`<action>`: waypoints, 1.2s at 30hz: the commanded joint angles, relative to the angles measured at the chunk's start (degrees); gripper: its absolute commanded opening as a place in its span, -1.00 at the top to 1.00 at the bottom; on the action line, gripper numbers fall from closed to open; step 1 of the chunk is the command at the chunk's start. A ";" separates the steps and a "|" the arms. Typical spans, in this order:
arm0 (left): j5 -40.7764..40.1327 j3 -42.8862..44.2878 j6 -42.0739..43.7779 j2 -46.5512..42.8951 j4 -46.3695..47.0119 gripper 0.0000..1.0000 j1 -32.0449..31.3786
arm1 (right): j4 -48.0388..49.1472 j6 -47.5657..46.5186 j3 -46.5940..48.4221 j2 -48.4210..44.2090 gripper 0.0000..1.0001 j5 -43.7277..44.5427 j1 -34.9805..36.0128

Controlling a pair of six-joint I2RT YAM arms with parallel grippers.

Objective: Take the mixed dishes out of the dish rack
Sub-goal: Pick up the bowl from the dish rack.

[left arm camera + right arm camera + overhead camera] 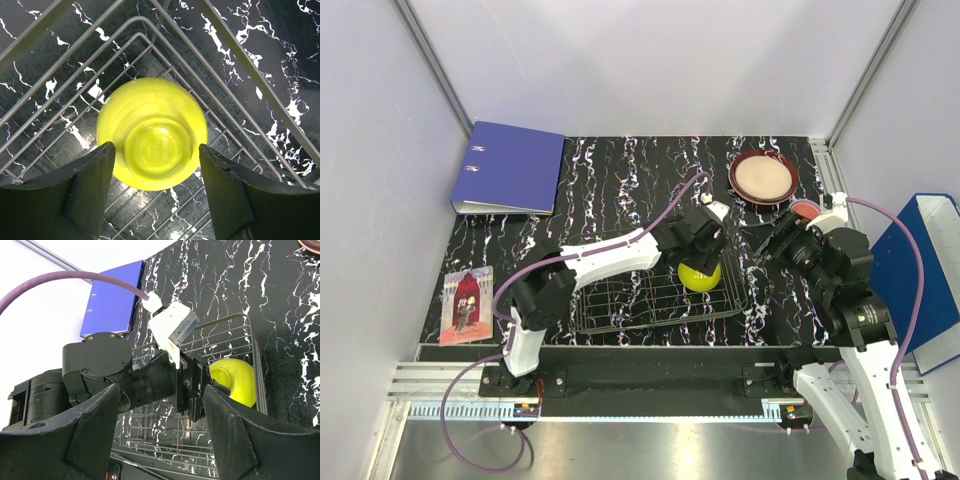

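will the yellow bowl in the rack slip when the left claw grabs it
Possibly: the glossy yellow-green bowl lies upside down, so the open left claw meets curved, shiny sides. It looks stiff, probably light. In a corner of the metal wire rack, it might snag.

**Bits I can't make out from where I'm standing**

The left pincer [703, 258] covers the top of the yellow-green bowl [700, 281]. The pink cup [804, 209] sits half behind the right arm [832, 262]. The blue box [932, 270] runs off the edge. The card [466, 305] picture is too small to tell.
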 commanded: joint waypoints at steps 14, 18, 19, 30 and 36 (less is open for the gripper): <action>1.01 -0.90 0.31 1.31 1.98 -0.14 -0.15 | 0.84 -0.74 -0.20 -0.59 -0.51 1.35 0.36; 0.74 -0.63 0.75 1.14 2.07 -0.48 -0.23 | 0.84 -0.65 -0.20 -0.68 -0.52 1.35 0.36; 0.48 -0.54 0.75 1.05 1.89 -0.58 -0.15 | 0.93 -0.74 -0.12 -0.68 -0.51 1.26 0.45; 0.13 1.30 1.19 2.72 1.28 -0.60 -0.23 | 0.58 -0.82 -0.20 -1.30 -0.51 1.61 0.36; -0.40 1.83 2.41 2.37 1.71 -0.46 -0.32 | 0.49 -0.91 0.32 -1.21 -0.52 1.35 0.36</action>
